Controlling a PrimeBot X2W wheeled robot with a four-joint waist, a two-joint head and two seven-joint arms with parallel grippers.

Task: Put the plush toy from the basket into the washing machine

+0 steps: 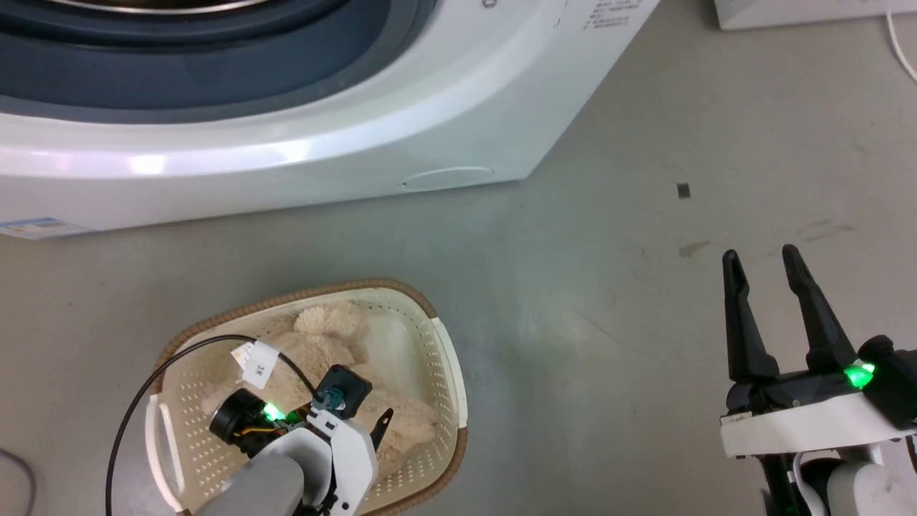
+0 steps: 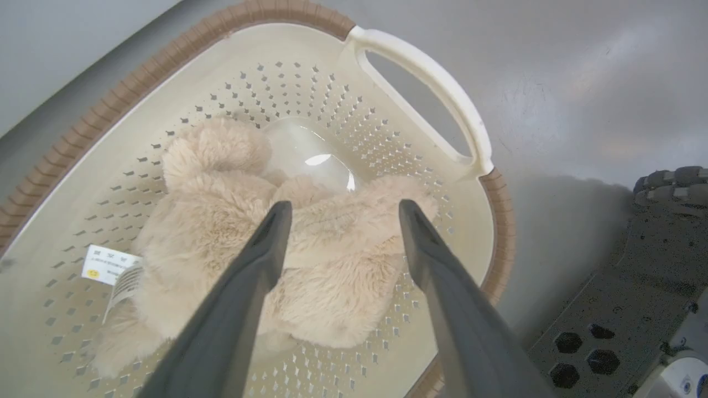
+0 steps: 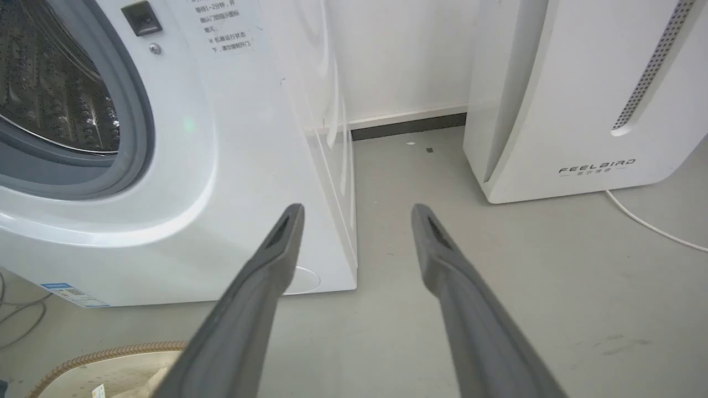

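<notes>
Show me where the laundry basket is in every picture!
Head view: the basket sits at the bottom left.
Left wrist view: the basket spreads across the middle and left.
Right wrist view: the basket, just a bit of its brown rim, is in the bottom left corner.
Shared landmark: the washing machine, behind the basket in the head and right wrist views.

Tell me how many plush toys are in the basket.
1. The plush toy lies on the basket floor, below the open left gripper; a smaller one beneath it could be hidden.
</notes>
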